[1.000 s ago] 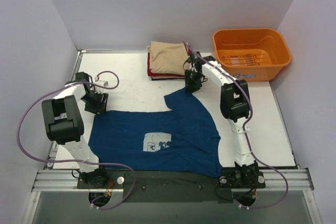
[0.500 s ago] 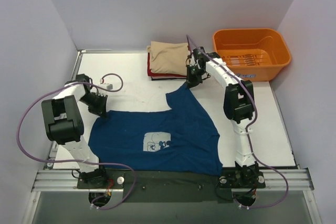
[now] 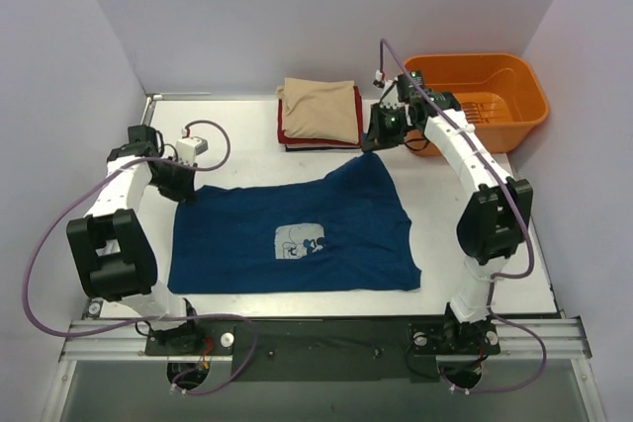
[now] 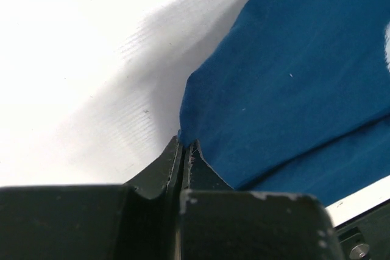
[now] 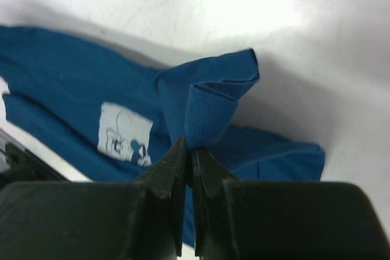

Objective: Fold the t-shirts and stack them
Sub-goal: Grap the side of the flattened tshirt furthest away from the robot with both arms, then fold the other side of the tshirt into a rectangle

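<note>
If a hem slips: each hand holds only a thin edge of the shirt [image 3: 237,244]; a sharp pull would likely free it and collapse the fold.
Left hand [image 3: 184,189]: clenched on the far left corner, raised a little above the counter [image 3: 247,160].
Right hand [image 3: 380,137]: clenched on the far right corner, raised, with cloth bunched between its jaws.
Shirt: spread mid-counter, print [image 3: 300,240] up, near hem flat.
Uneven pull: the right corner sits higher than the left, so the fold line may skew.
Stack [image 3: 318,114]: beige on top, just beside the right hand; a swing could brush and shift it.
Tub [image 3: 475,96]: orange, behind the right arm [image 3: 465,150]; the cable [image 3: 391,56] may snag its rim.
Counter: white and smooth, probably little grip on cloth.
Room: pale walls [image 3: 297,7] on three sides; metal rail [image 3: 326,328] at the near edge.
</note>
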You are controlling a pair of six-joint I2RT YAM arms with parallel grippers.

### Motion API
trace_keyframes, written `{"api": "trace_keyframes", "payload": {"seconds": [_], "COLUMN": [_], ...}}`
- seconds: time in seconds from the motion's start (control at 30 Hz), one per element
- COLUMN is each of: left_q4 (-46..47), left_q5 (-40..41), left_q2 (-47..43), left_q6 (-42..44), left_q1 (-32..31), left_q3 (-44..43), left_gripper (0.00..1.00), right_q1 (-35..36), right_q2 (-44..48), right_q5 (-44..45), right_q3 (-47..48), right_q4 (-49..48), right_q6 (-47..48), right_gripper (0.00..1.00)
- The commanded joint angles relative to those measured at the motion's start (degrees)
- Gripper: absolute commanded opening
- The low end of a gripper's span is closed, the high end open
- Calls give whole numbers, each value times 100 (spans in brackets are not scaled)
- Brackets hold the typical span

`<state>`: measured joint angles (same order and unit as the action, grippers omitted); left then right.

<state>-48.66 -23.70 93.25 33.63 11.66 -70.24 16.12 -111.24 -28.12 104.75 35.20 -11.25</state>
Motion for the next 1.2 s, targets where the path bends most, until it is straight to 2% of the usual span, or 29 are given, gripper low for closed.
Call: {"api": "trace_keyframes", "payload": {"seconds": [0.0, 0.17, 0.27, 0.37, 0.4, 0.43, 0.47, 0.5, 0.53, 0.57, 0.6, 0.67, 0.77, 0.87, 0.93, 1.0, 1.07, 1.1, 1.17], "left_q4": [-275, -661, -785, -671, -827, -994, -1553, -1872, -2553, -2873, -3538, -4139, -3898, -2838, -2308, -2287, -2673, -2796, -2763], "left_q5": [-108, 252, 445, 700, 666, 500, 377, 53, -54, -238, -301, -206, 23, 102, 68, -11, -73, -99, -99], "left_q2": [-561, -1256, -1406, -1450, -1442, -1389, -1354, -1275, -1205, -1082, -1012, -897, -1124, -1283, -1144, -487, 101, 245, 535], "left_q6": [723, 1444, 1892, 2261, 2367, 2585, 2735, 3059, 3201, 3568, 3711, 4028, 3679, 3336, 3054, 2895, 2860, 2799, 2763], "left_q1": [-15, 12, 12, 12, 20, 12, 20, 20, 3, -32, -93, -374, -1111, -1543, -1676, -1763, -1825, -1817, -1782], "left_q3": [256, 879, 1396, 1846, 1882, 1830, 1551, 1331, 928, 681, 278, -15, 211, 615, 573, 266, -121, -235, -184], "left_gripper": [0, 0, 0, 2, 11, 31, 45, 49, 58, 59, 65, 65, 61, 62, 66, 69, 72, 75, 75], "right_q1": [137, 154, 251, 278, 278, 269, 278, 286, 286, 286, 286, 286, 286, 269, 278, 278, 278, 278, 269], "right_q2": [1093, 2316, 3044, 3441, 3469, 3478, 3460, 3425, 3407, 3390, 3390, 3398, 3425, 3425, 3381, 3302, 3267, 3267, 3284], "right_q5": [-440, -457, -440, -379, -300, -291, -291, -291, -282, -256, -203, -185, -159, -141, -159, -176, -168, -159, -141], "right_q3": [-1060, -2888, -4325, -5322, -5673, -5815, -5965, -6001, -6027, -6028, -6019, -6001, -6019, -6054, -6063, -6063, -6080, -6098, -6142], "right_q4": [119, 49, -310, -803, -1030, -1155, -1286, -1331, -1401, -1402, -1402, -1393, -1376, -1402, -1402, -1402, -1411, -1411, -1437], "right_q6": [395, 247, -174, -562, -702, -756, -826, -844, -862, -862, -827, -774, -713, -660, -642, -616, -633, -642, -668], "right_gripper": [0, 0, 0, 0, 0, 0, 0, 0, 0, 0, 0, 0, 0, 0, 0, 0, 0, 0, 0]}}
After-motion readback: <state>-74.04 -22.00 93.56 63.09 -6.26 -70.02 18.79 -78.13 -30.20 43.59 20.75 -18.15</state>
